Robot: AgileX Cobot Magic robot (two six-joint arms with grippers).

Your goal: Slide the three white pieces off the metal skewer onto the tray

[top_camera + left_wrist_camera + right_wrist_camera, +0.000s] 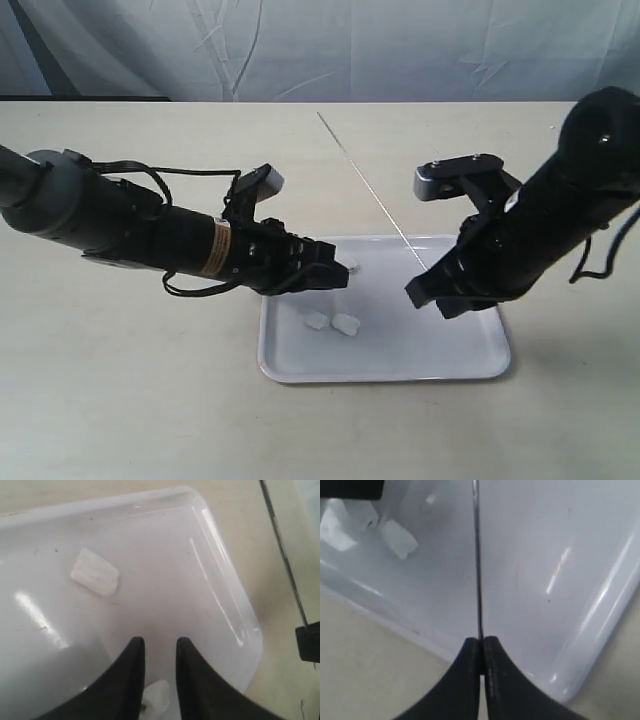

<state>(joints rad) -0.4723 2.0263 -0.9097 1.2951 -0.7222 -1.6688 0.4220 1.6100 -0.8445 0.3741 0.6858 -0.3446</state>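
White pieces [346,324], all three, lie loose on the tray [440,350]. Two sit side by side toward its left end, and the third lies just beside the left hand [160,640], whose fingers are narrowly spread and grip nothing. The right hand [481,641] is pressed together on the skewer [370,188] at its lower end, above the tray. The rod slants away over the surface [150,400] and looks bare. The sliding seems done; only putting the skewer down may remain.

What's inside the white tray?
Three white pieces lie in the tray: two side by side, one by the left gripper. The metal skewer, pinched by the right gripper, hangs partly over it. The grippers hide parts of the tray floor.
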